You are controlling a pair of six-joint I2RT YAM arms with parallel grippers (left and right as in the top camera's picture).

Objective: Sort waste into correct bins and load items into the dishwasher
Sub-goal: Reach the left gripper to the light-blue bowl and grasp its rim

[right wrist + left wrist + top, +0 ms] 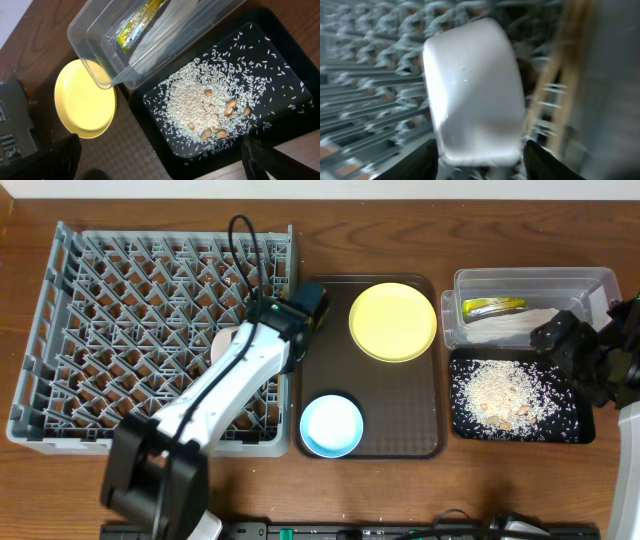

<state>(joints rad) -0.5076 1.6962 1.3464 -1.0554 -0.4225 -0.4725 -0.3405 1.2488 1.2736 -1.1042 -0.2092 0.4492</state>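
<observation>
smooth rounded white bowl (472, 90) at left gripper (482, 152), grip unclear; right gripper (160, 142) spread apart.

The tabletop (400, 210) is dark grained wood with a low sheen. The dish rack (100, 330) is matt grey plastic. The brown serving tray (400, 400) has a finely pebbled surface. The yellow plate (392, 321) and light-blue bowl (331, 425) are smooth. The tub (585, 285) is clear plastic, and the black tray (575, 430) is glossy. The white bowl (475, 95), blurred, seems smooth and glazed.
</observation>
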